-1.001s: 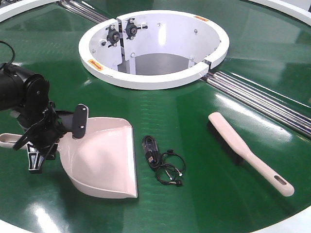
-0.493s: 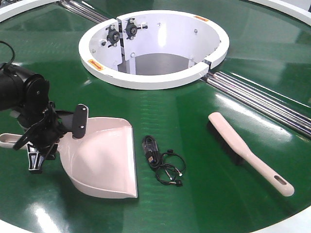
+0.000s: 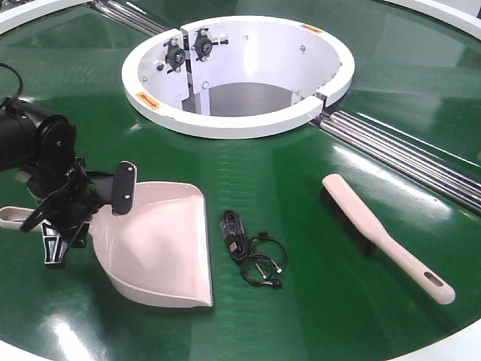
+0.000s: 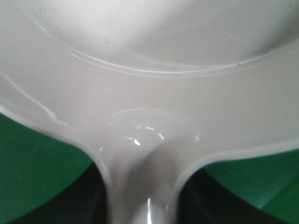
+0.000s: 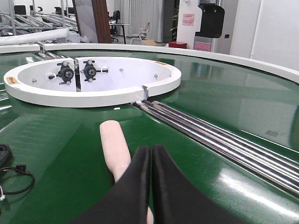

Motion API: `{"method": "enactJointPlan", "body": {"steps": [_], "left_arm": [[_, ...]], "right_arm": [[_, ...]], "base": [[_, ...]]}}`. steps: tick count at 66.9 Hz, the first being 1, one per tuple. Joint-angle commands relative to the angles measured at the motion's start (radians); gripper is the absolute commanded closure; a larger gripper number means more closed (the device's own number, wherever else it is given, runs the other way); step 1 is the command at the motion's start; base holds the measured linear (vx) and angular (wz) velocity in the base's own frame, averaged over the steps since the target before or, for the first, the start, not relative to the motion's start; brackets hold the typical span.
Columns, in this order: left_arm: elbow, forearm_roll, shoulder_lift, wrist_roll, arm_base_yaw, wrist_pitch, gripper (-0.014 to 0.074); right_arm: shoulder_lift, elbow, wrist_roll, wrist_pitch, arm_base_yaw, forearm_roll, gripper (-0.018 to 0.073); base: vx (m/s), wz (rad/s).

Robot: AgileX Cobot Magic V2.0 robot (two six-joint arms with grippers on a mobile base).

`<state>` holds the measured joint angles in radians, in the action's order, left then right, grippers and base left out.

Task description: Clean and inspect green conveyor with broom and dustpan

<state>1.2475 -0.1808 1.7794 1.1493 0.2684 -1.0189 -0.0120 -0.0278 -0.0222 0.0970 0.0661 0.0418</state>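
On the green conveyor (image 3: pixel 301 173), the dustpan (image 3: pixel 161 241) is laid flat at the left, and the broom (image 3: pixel 368 222) is laid well apart at the right, bristles down, near the silver rails (image 3: pixel 406 154). A small tangle of black cable (image 3: pixel 252 252) is seen between them, just beside the dustpan's flat lip.

The dustpan's handle neck is straddled by the left claw (image 3: pixel 89 218), whose jaws are closed on it from either side. The right claw (image 5: pixel 150 163) is seen clenched on nothing in its wrist view, with the broom's rounded end lying beyond its tips.

Both tools are judged to be light, stiff, glossy plastic, likely to slide on the shiny belt if nudged sideways. The dustpan is best taken at the neck, where the handle is narrow and the scoop is most easily steadied. The broom is best taken on its slim handle, between the bristles and the slotted hole.
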Motion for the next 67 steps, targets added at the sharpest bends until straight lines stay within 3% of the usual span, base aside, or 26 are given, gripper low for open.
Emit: {"method": "enactJointPlan", "body": {"steps": [1, 8, 17, 30, 46, 52, 67], "left_arm": [[0.03, 0.006, -0.041, -0.011, 0.006, 0.011, 0.0603], [0.03, 0.006, -0.041, -0.011, 0.006, 0.011, 0.0603], [0.03, 0.006, -0.041, -0.011, 0.006, 0.011, 0.0603], [0.03, 0.006, -0.041, -0.011, 0.006, 0.011, 0.0603], [0.03, 0.006, -0.041, -0.011, 0.006, 0.011, 0.0603], [0.03, 0.006, -0.041, -0.011, 0.006, 0.011, 0.0603], [0.03, 0.006, -0.041, -0.011, 0.006, 0.011, 0.0603]], "right_arm": [[-0.01, 0.0, 0.0, -0.11, -0.004, 0.001, 0.0568], [-0.01, 0.011, 0.003, -0.194, -0.004, -0.008, 0.0568], [0.008, 0.103, -0.003, -0.181, -0.004, -0.005, 0.0568], [0.239, 0.379, 0.011, -0.014, -0.003, -0.031, 0.0568], [0.609, 0.681, 0.012, 0.332, -0.003, -0.094, 0.0568], [0.695, 0.726, 0.004, 0.401, -0.003, -0.098, 0.0568], [0.792, 0.732, -0.002, 0.42, -0.003, -0.106, 0.0566]], "base": [[0.0, 0.0], [0.0, 0.0], [0.0, 0.0], [0.0, 0.0], [0.0, 0.0], [0.0, 0.0], [0.0, 0.0]]}}
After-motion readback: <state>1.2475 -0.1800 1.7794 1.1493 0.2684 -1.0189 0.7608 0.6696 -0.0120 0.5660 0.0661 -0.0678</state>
